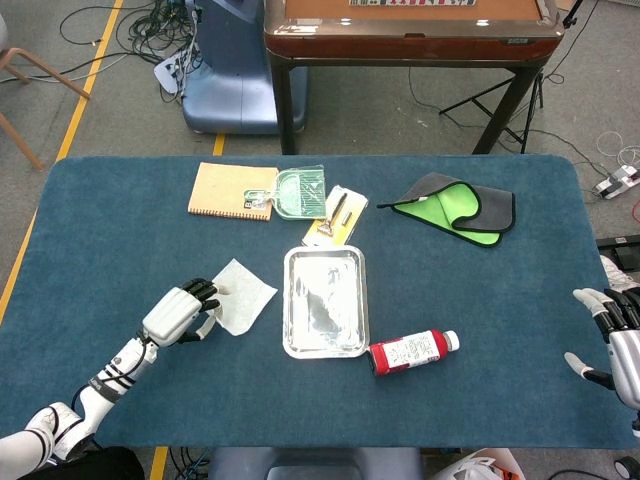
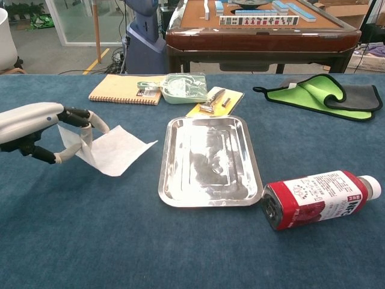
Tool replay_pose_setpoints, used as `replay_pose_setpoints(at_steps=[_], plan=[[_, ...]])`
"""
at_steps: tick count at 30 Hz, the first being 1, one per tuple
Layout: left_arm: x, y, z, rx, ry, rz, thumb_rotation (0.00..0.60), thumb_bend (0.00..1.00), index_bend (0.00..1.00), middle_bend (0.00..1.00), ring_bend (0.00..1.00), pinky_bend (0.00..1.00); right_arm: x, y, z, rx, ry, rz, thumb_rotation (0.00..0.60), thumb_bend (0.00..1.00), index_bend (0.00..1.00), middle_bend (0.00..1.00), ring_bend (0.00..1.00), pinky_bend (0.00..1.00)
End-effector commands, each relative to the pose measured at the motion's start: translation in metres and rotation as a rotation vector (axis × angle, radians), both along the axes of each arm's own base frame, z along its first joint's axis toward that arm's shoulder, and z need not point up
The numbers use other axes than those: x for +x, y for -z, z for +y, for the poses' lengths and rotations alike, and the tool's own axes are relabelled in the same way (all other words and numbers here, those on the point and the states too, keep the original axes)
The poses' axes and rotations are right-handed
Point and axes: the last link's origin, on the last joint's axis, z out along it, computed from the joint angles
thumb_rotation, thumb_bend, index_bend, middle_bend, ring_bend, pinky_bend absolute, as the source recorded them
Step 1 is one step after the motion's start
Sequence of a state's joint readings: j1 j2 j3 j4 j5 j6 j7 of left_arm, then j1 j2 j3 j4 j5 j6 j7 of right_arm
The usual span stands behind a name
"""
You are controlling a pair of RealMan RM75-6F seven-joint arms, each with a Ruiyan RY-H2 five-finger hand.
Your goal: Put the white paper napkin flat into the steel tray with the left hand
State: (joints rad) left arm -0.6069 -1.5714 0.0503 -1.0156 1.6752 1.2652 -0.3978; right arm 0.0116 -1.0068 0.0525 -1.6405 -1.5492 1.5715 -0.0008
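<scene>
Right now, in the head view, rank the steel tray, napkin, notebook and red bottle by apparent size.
1. Steel tray, clearly largest.
2. Notebook.
3. Napkin, partly lifted by the left hand, so its visible area is understated; close to the notebook.
4. Red bottle, smallest.

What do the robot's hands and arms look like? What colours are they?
The left hand has a silvery-white shell on its back, black fingers with pale tips, and a white forearm ringed with black bands at the wrist. The right hand at the table's edge looks the same: silvery-white with black fingers.

High head view, low chest view.
</scene>
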Motion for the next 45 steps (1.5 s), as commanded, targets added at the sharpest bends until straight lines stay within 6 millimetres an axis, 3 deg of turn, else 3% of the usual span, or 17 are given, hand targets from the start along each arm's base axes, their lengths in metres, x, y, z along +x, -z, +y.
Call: replay_pose_setpoints(at_steps=[1,7,14,23,28,33,45], plan=[[0.016,-0.009,0.008,0.031,-0.021,-0.068,0.6,0.51,0.57,0.25,0.22,0.18,-0.001,0.0,0.0,-0.002,0.0,-0.002,0.6,0.05,0.2,0.21,0.13,0.14],[0.046,-0.012,0.011,0.037,-0.081,-0.223,0.6,0.51,0.56,0.25,0.21,0.17,-0.002,-0.001,0.001,-0.007,-0.001,-0.006,0.6,0.05,0.2,0.21,0.13,0.14],[0.087,-0.004,-0.002,0.034,-0.066,-0.317,0.6,0.51,0.54,0.25,0.2,0.16,-0.003,-0.001,0.001,-0.008,-0.002,-0.008,0.6,0.05,0.2,0.21,0.13,0.14],[0.126,0.037,-0.039,-0.036,-0.006,-0.339,0.6,0.51,0.54,0.25,0.18,0.16,-0.002,0.0,-0.001,-0.006,-0.008,-0.012,0.6,0.05,0.2,0.21,0.13,0.14],[0.134,0.06,-0.045,-0.097,-0.011,-0.306,0.6,0.51,0.53,0.25,0.18,0.16,-0.002,0.0,-0.001,-0.007,-0.005,-0.013,0.6,0.05,0.2,0.21,0.13,0.14],[0.137,0.078,-0.035,-0.073,-0.035,-0.251,0.6,0.51,0.53,0.25,0.17,0.15,-0.003,0.0,-0.001,-0.005,-0.006,-0.014,0.6,0.05,0.2,0.21,0.13,0.14],[0.131,0.08,-0.011,0.018,-0.057,-0.208,0.6,0.51,0.53,0.25,0.16,0.15,-0.002,-0.001,-0.002,-0.006,-0.007,-0.013,0.6,0.05,0.2,0.21,0.13,0.14]])
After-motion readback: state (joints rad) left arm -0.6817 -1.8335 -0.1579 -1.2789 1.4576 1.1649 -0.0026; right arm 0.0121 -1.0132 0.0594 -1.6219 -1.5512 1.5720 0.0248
